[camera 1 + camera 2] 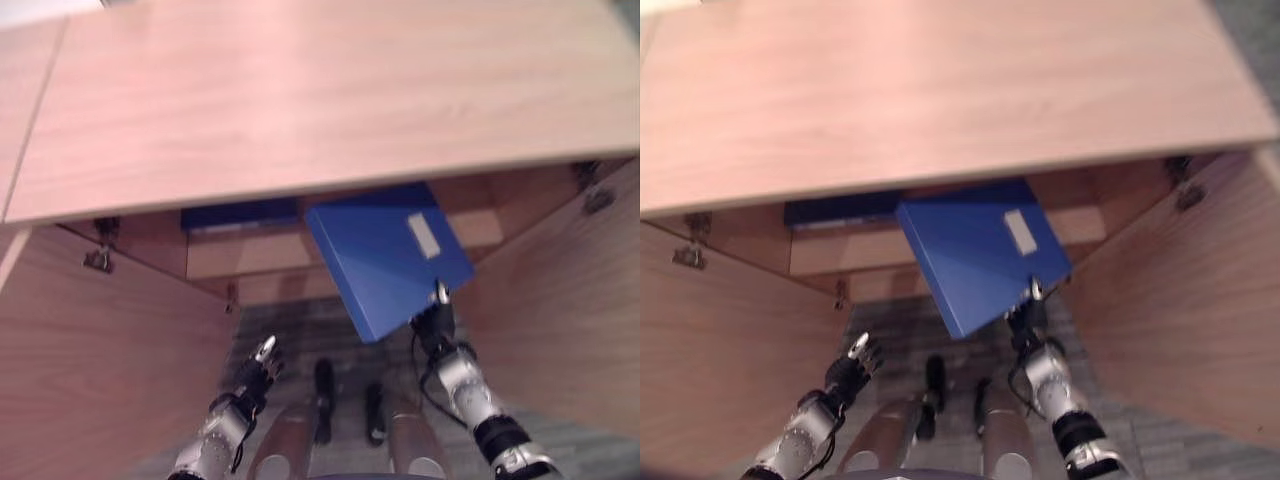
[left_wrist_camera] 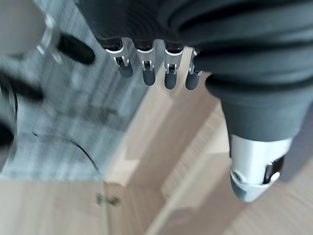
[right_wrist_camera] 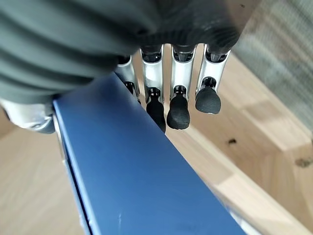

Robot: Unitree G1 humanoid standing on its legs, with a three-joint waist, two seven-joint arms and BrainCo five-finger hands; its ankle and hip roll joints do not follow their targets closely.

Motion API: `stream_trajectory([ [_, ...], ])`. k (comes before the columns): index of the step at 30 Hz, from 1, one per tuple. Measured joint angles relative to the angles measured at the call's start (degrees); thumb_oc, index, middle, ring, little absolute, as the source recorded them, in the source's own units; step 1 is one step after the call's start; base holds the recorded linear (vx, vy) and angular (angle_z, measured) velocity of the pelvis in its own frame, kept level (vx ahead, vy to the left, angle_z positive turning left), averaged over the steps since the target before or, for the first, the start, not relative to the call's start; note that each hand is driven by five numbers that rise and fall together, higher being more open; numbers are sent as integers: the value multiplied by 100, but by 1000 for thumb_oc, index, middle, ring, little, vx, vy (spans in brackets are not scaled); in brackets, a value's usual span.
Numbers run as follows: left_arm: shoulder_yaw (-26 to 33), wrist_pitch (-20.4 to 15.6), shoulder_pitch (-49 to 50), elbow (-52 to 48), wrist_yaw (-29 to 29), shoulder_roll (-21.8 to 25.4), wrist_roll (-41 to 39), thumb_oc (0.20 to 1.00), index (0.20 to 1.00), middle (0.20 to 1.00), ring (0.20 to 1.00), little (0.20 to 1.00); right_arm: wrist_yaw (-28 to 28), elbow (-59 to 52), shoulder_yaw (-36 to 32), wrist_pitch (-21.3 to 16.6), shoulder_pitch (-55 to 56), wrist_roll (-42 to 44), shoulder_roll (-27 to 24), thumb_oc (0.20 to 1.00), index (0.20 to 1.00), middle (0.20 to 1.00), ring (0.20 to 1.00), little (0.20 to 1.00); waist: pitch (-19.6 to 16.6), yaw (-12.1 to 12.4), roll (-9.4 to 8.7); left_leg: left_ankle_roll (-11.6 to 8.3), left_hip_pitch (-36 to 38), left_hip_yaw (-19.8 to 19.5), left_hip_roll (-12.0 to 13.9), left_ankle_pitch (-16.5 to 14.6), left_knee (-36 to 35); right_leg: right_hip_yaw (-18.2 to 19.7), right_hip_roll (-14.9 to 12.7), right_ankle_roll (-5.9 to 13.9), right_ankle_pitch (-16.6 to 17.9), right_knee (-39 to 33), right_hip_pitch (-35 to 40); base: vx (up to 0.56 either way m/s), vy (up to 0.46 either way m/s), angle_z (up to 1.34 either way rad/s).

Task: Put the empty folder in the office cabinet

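Both hands are working below the cabinet's top panel point(image 1: 300, 100). The right hand point(image 1: 437, 325) is pinching the blue folder point(image 1: 385, 255) by its near lower corner, fingers point(image 3: 178, 110) along one face and the thumb on the other, holding it tilted at the cabinet opening point(image 1: 260, 255), above the shelf board. Another blue folder point(image 1: 240, 214) is lying farther back inside. The left hand point(image 1: 258, 368) is hanging free with relaxed, straight fingers, holding nothing, beside the open left door point(image 1: 100, 350).
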Motion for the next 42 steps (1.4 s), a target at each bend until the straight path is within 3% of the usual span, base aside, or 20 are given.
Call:
stream_trajectory([
  [3, 31, -24, -197, 42, -13, 108, 3, 1000, 1000, 1000, 1000, 1000, -50, -525, 152, -34, -159, -66, 2, 200, 200, 200, 200, 200, 505, 10, -46, -232, -497, -50, 250, -142, 567, -85, -71, 258, 353, -315, -98, 5, -101, -16],
  [5, 23, -27, -192, 30, -44, 103, 7, 1000, 1000, 1000, 1000, 1000, -70, -626, 115, -151, 33, -152, 18, 200, 200, 200, 200, 200, 533, -48, -124, -341, -592, -185, 223, -104, 554, -90, -24, 229, 467, -294, -181, 39, -67, 31],
  [6, 15, -22, -151, 24, -51, 98, 9, 1000, 1000, 1000, 1000, 1000, -82, -635, 118, -165, 98, -163, 38, 200, 200, 200, 200, 200, 533, -92, -264, -299, -824, -248, 175, -476, 1423, -117, -107, 194, 487, -143, -337, 39, -60, -5],
  [7, 2, -17, -47, 23, -54, 66, 12, 1000, 1000, 1000, 1000, 1000, -88, -638, 117, -169, 125, -169, -1, 200, 200, 200, 200, 200, 517, -90, -250, -276, -822, -290, 191, -725, 1832, -128, -64, 201, 488, -45, -407, 25, -87, -14],
  [8, 30, -16, 26, -20, -56, 22, 54, 1000, 1000, 1000, 1000, 1000, -104, -733, 83, -221, 225, -172, -44, 200, 200, 200, 200, 200, 467, -163, -252, -445, -772, -339, 165, -1072, 1651, -95, -25, 213, 525, 93, -578, 5, -84, -8],
  [11, 67, -54, 23, -124, -80, -35, 112, 1000, 1000, 1000, 1000, 1000, -192, -942, -122, -288, 279, -165, -73, 200, 200, 200, 200, 200, 404, -177, -309, -465, -1048, -371, 138, -896, 1676, -96, -38, 83, 554, 273, -879, 13, -66, 20],
  [17, 51, -45, 38, -196, -91, -48, 122, 1000, 1000, 1000, 1000, 1000, -221, -1541, -208, -518, -30, -206, -73, 200, 200, 200, 200, 200, 228, -137, -300, -509, -1455, -418, 158, -851, 1782, -123, -42, 2, 490, 563, -1338, 4, -55, 7],
  [22, 23, -47, 47, -199, -88, -44, 228, 1000, 1000, 1000, 1000, 1000, -380, -1742, -374, -790, -232, -205, -54, 200, 200, 200, 200, 200, -126, -130, -298, -530, -1809, -439, 153, -840, 1896, -119, -56, -60, 419, 745, -1711, -4, -38, 4],
  [27, 28, -54, 44, -314, -37, -36, 229, 1000, 1000, 1000, 1000, 1000, -597, -1990, -586, -942, -389, -231, -47, 200, 200, 200, 200, 200, -136, -130, -292, -538, -2082, -463, 133, -858, 2126, -106, -101, -85, 335, 1056, -2000, -3, -24, 6],
  [32, 76, -51, 52, -383, 14, 10, 227, 1000, 1000, 1000, 1000, 1000, -992, -1967, -700, -1027, -721, -767, -345, 200, 200, 200, 200, 200, -158, -84, -284, -523, -2349, -525, 105, -927, 2422, -108, -167, -159, 173, 1446, -2260, 1, -33, 10],
  [33, 19, -49, 68, -427, 24, 81, 228, 1000, 1000, 1000, 1000, 1000, -1277, -1373, -731, -997, -1358, -974, -736, 200, 200, 200, 200, 200, -218, -66, -234, -551, -2472, -551, 100, -976, 2605, -119, -198, -173, 107, 1624, -2356, 5, -41, 11],
  [35, 28, -45, 114, -456, 44, 158, 227, 1000, 1000, 1000, 1000, 1000, -1503, -942, -901, -998, -1877, -1088, -909, 200, 200, 200, 200, 200, -333, 74, -229, -557, -2613, -573, 85, -975, 2700, -127, -185, -115, 83, 1733, -2477, 2, -6, 4],
  [37, -192, -77, 236, -668, 80, 365, 225, 1000, 1000, 1000, 1000, 1000, -1867, 1960, -600, -951, -4261, -867, -1301, 200, 200, 200, 200, 200, -533, 159, -104, -551, -2815, -591, 86, -1027, 2910, -93, -217, -102, 17, 1913, -2657, -12, 39, 7],
  [39, -433, -71, 266, -781, 124, 666, 218, 1000, 1000, 1000, 1000, 1000, -2212, 3072, -406, -768, -5461, -817, -1582, 200, 200, 200, 200, 200, -545, 335, -94, -560, -2864, -611, 89, -978, 2897, -103, -212, -98, 24, 1905, -2712, -12, 25, 12],
  [42, -530, -67, 350, -745, 224, 877, 215, 1000, 1000, 1000, 1000, 1000, -2296, 3060, -401, -710, -5597, -813, -1549, 200, 200, 200, 200, 200, -607, 410, -202, -549, -2868, -643, 85, -973, 2889, -137, -214, -174, 15, 1917, -2704, 2, 3, 8],
])
